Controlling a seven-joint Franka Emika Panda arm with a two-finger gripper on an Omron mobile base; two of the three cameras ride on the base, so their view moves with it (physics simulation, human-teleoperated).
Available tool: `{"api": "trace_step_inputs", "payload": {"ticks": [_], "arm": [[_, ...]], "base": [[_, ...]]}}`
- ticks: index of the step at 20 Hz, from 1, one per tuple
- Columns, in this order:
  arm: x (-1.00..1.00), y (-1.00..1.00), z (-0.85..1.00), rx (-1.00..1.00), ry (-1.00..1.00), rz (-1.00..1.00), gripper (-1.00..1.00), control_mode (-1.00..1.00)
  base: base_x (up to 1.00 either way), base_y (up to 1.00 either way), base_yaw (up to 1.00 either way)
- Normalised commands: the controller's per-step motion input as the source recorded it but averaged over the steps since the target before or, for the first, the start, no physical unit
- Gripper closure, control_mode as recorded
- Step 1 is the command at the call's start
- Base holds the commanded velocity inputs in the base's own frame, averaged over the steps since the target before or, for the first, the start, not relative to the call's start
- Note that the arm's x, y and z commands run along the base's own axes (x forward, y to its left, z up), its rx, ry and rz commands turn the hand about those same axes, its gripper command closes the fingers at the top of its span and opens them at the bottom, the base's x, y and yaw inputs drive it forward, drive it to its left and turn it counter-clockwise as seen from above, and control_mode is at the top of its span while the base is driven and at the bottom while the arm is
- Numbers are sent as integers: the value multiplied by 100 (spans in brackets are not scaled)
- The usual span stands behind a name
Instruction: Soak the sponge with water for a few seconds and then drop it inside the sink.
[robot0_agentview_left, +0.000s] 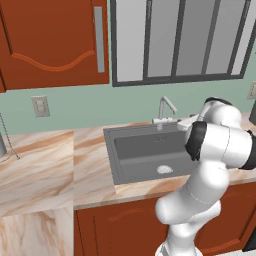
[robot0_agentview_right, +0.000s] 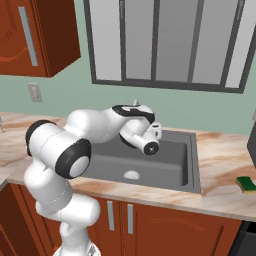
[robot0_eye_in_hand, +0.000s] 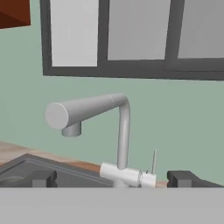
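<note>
So the gripper (robot0_eye_in_hand: 112, 178) was wide open w/ nothing in it. In the hand view you could see the two dark fingertips (robot0_eye_in_hand: 41, 178) set far apart at the bottom edge, one at about 7 o'clock and the other at about 5 o'clock, w/ just air between them.

That cam was looking straight at the faucet (robot0_eye_in_hand: 119, 131). Its grey neck went up from a white base and the spout bent over toward 9 o'clock, round end facing the cam, little nozzle pointing down. There was a thin lever (robot0_eye_in_hand: 153, 161) standing upright just beside the base at approx 3 o'clock of it. No stream was coming out of the spout that I could make out. Behind it was green wall and the dark frame of a window (robot0_eye_in_hand: 131, 72).

The sponge (robot0_agentview_right: 246, 184) was nowhere near the hand, btw. In the right base view it sat flat on the marble table (robot0_agentview_right: 225, 160), well apart from the arm, at 3 o'clock of the sink (robot0_agentview_right: 192, 165) and outside the rim, close to the pic's right edge. Green top, yellow layer underneath.

The sink itself was dark grey w/ the silver drain (robot0_agentview_right: 131, 174) in the middle of the floor. The arm (robot0_agentview_right: 95, 127) was reaching over the basin's back part toward the faucet. In the left base view the forearm hid most of the basin's right side. Red-brown cupboards (robot0_agentview_left: 55, 40) hung at 10 o'clock, and a wall outlet (robot0_agentview_left: 40, 106) was below them.
</note>
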Motion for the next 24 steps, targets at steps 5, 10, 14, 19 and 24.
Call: {"api": "trace_step_inputs", "payload": {"ticks": [5,10,14,19,24], "arm": [[18,0,-2,0,0,0,-100,-100],[20,0,-3,0,0,0,-100,-100],[18,0,-9,0,0,0,-100,-100],[14,0,-16,0,0,0,-100,-100],[9,0,-20,0,0,0,-100,-100]], "base": [[0,0,0],[0,0,0],[0,0,0],[0,0,0],[0,0,0]]}}
